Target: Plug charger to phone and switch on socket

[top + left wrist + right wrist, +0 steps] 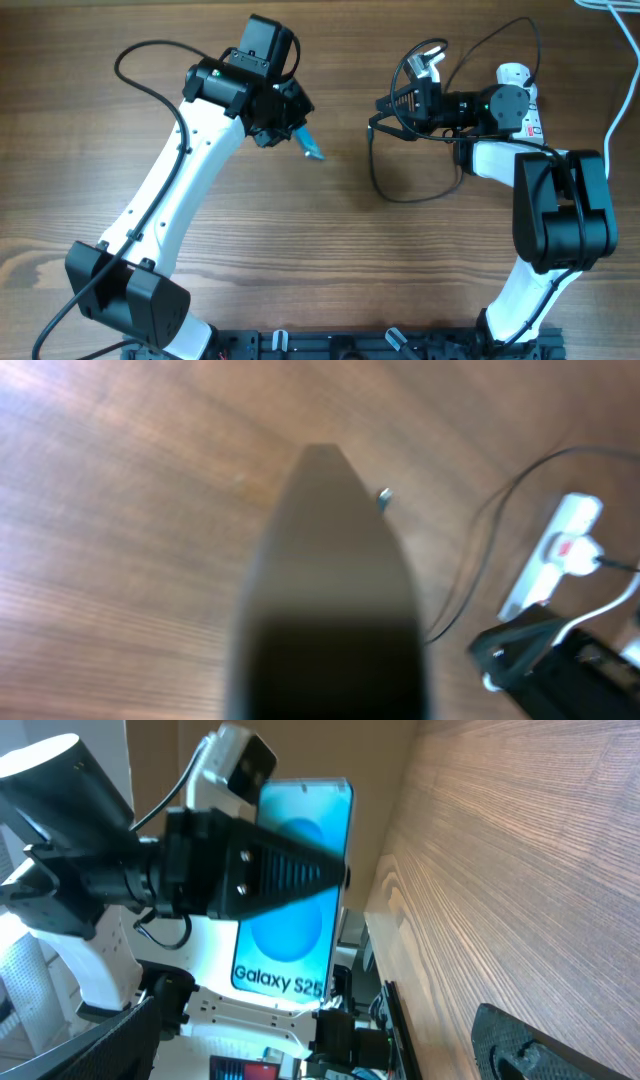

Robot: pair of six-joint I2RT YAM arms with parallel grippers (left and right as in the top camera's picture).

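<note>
The left claw (296,132) is pinching the phone (310,147) across its faces, raised above the table (300,250). The right claw (384,110) is hovering spread and empty near the limp black charger (400,197). The phone is probably handling light, rigid, slick and breakable; gripping mid-body suits it.

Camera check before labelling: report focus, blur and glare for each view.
Overhead view: sharp, evenly lit, the table grain crisp, no glare. Left wrist view: soft throughout; a dark shape too blurred to identify fills the centre, and the socket is smeared. Right wrist view: the phone lettering reads clearly and the wood grain is sharp.
</note>
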